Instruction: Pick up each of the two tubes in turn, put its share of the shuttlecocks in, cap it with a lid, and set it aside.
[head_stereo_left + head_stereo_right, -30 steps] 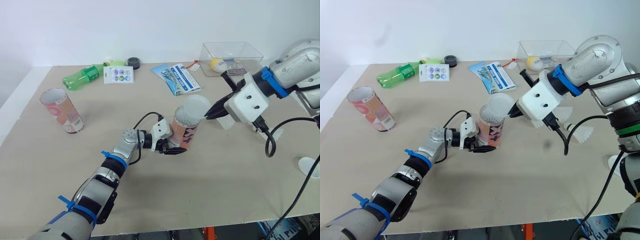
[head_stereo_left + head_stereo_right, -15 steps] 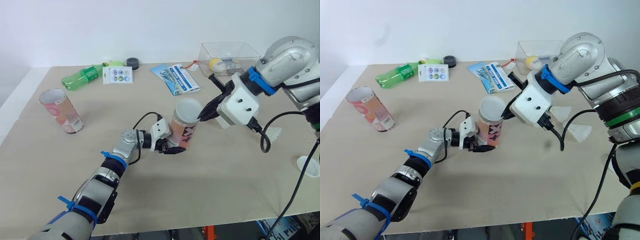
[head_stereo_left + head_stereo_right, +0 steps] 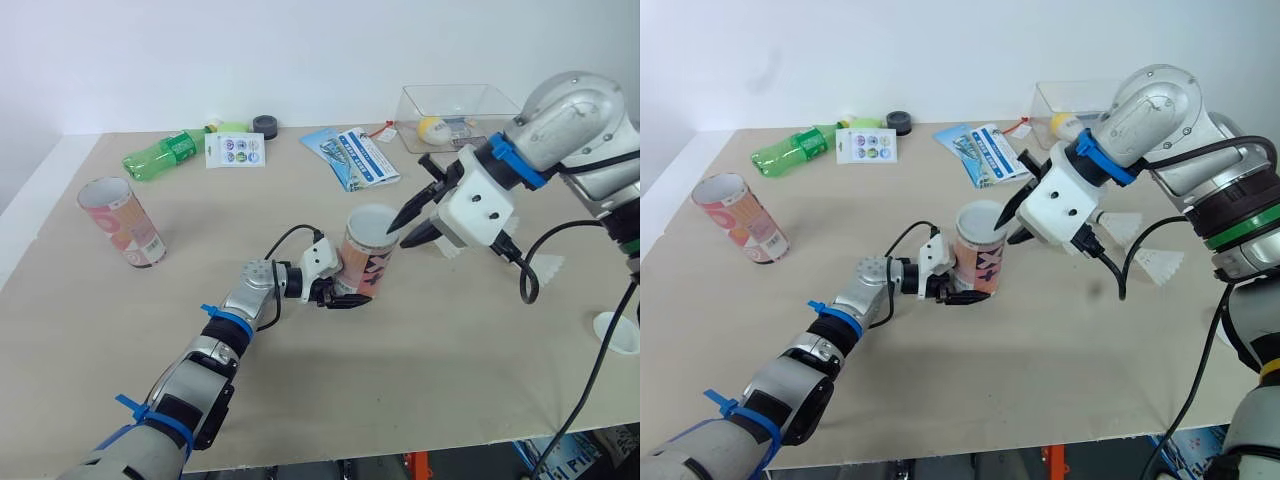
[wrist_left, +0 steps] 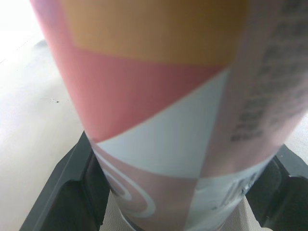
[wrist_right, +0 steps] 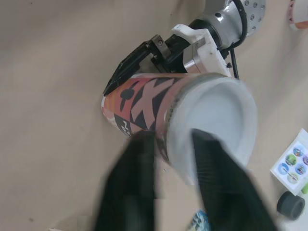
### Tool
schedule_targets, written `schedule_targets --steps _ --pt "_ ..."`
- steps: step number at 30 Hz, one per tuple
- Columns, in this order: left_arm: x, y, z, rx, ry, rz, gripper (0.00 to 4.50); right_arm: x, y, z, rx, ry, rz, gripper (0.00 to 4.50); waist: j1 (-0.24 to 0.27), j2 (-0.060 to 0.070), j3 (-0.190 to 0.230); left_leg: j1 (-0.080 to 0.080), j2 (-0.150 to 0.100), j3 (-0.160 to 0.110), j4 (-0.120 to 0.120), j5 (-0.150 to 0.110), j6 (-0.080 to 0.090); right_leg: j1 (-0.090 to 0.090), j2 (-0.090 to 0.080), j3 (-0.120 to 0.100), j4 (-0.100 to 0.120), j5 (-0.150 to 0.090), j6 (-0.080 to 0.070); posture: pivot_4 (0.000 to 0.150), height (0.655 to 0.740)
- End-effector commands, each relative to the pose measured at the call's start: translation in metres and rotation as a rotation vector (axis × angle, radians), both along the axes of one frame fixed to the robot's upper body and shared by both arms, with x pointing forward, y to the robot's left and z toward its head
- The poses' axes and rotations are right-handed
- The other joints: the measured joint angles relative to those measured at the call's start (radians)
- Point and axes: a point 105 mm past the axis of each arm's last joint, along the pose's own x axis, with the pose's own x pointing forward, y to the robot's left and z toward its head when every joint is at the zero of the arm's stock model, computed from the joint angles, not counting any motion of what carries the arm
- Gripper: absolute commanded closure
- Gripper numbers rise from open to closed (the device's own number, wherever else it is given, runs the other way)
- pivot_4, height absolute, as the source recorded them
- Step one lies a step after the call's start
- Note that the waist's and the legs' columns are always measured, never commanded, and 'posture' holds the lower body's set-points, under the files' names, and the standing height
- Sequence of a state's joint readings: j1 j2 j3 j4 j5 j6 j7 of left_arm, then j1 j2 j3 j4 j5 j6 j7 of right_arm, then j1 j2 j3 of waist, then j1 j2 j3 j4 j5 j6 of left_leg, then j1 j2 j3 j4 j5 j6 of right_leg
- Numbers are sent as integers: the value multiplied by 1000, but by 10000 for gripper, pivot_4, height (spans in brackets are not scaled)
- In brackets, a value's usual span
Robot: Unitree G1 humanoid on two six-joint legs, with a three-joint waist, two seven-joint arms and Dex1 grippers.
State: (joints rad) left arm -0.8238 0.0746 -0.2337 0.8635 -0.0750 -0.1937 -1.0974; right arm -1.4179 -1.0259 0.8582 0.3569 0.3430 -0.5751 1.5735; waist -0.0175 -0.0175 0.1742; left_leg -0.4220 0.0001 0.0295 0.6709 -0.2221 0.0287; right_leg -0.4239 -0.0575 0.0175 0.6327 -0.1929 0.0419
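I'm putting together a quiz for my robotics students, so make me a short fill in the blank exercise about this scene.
1. The left gripper is shut on the patterned tube near its ____.
2. A white lid sits on that tube's ____ end.
3. The right gripper, beside the lid, has its fingers ____.
4. The second tube stands uncapped on the robot's far ____.
Missing words: base; top; open; left.

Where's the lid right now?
In the eye views the lid sits on the mouth of the tube that the left pincer holds at mid-table, with the open right pincer close at its right side.
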Motion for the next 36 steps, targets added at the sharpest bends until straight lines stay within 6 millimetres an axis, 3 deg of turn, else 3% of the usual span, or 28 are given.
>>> schedule_targets --steps 1,4,11,15,18,20,25,33,36 --pt "-3 2 -12 42 22 0 12135 -6 -2 12 14 2 3 26916 0 0 0 0 0 0 0 0 0 0 0 0 0 0 0 1500 7400" --pt "-3 4 -12 45 23 1 12135 -10 -4 15 31 31 -25 26916 0 0 0 0 0 0 0 0 0 0 0 0 0 0 1 1500 7400" --pt "0 7 -12 50 25 15 12135 -26 -2 47 345 279 -139 26916 1 0 0 0 1 0 0 0 0 0 -1 0 0 0 -1 1500 7400" --pt "0 7 -12 48 23 18 12135 -17 -3 58 589 427 -220 26916 1 0 0 0 2 -1 0 0 0 0 -2 0 0 0 -4 1500 7400" --pt "0 7 -10 36 23 21 12135 4 -6 50 762 445 -331 35412 2 -1 -1 0 4 -1 0 0 0 0 0 -1 0 2 -3 1500 7400" --pt "0 7 -9 32 24 22 12135 12 -4 42 827 448 -390 44780 3 -1 -1 0 5 -1 1 0 0 0 1 -1 1 3 -3 1500 7400" --pt "-1 9 -11 33 28 21 12135 10 1 16 852 475 -468 44780 4 0 -1 -2 5 0 0 0 0 -2 5 -1 1 2 -2 1500 7400" --pt "-2 9 -10 37 33 19 12135 1 1 0 782 501 -480 44780 2 -1 -1 -1 6 -1 1 0 0 -1 8 -1 1 2 -1 1500 7400" --pt "-1 9 -9 35 30 22 12135 -2 0 -15 728 497 -478 44780 2 -1 -1 -1 7 -1 1 0 0 -1 10 0 1 2 -1 1500 7400"
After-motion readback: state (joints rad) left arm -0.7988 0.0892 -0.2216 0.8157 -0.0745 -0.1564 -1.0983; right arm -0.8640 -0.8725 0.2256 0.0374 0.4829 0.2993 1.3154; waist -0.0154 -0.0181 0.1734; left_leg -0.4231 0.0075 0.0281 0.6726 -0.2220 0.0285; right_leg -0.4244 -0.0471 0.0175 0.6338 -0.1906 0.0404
